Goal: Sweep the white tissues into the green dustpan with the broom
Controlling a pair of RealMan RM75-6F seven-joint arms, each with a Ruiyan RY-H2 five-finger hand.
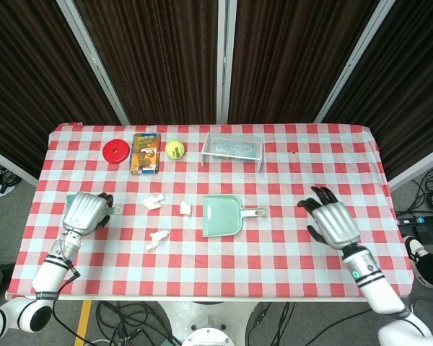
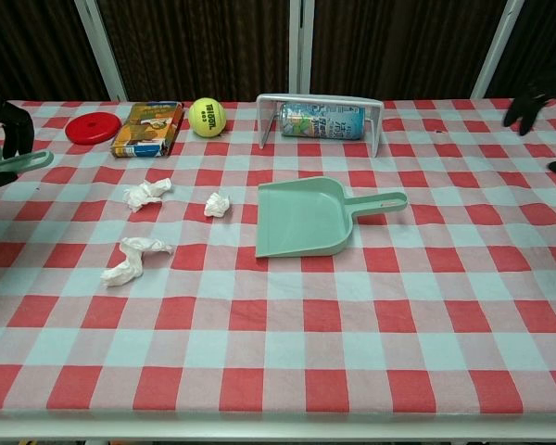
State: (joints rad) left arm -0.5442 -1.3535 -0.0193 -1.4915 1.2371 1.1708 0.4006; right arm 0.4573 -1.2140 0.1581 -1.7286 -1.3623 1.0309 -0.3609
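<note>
Three crumpled white tissues lie left of centre: one (image 1: pixel 154 201) (image 2: pixel 147 193), a small one (image 1: pixel 185 207) (image 2: pixel 219 204) and a long one (image 1: pixel 157 239) (image 2: pixel 130 258). To their right the green dustpan (image 1: pixel 222 215) (image 2: pixel 301 216) lies flat, mouth toward them, handle pointing right. My left hand (image 1: pixel 84 213) (image 2: pixel 0 130) grips the green broom (image 1: pixel 114 210) (image 2: pixel 23 162), raised above the table's left side and well left of the tissues. The brush head is mostly hidden under the hand. My right hand (image 1: pixel 332 222) (image 2: pixel 530 102) hovers open, fingers spread, right of the dustpan.
Along the back stand a red disc (image 1: pixel 116 151) (image 2: pixel 93 127), an orange box (image 1: pixel 146 152) (image 2: pixel 148 128), a tennis ball (image 1: pixel 175 149) (image 2: pixel 207 117) and a white rack (image 1: pixel 233 148) (image 2: pixel 320 102) with a can lying under it. A red checked cloth covers the table (image 1: pixel 289 274).
</note>
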